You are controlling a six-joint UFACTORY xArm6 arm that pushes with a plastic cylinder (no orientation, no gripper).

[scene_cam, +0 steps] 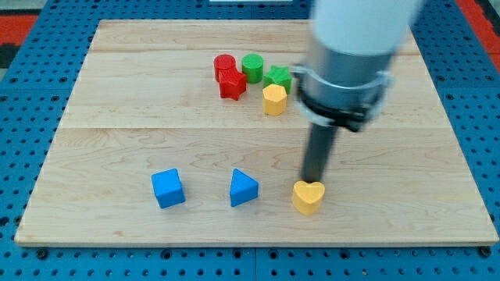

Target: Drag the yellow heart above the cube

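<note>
The yellow heart lies near the view's bottom, right of centre. The blue cube lies at the lower left of the wooden board, well to the heart's left. A blue triangle block lies between them. My tip stands at the heart's upper edge, touching it or nearly so. The arm's grey body hangs over the board's upper right.
A cluster sits at the view's top centre: a red cylinder, a red star, a green cylinder, a green star and a yellow hexagon block. Blue pegboard surrounds the board.
</note>
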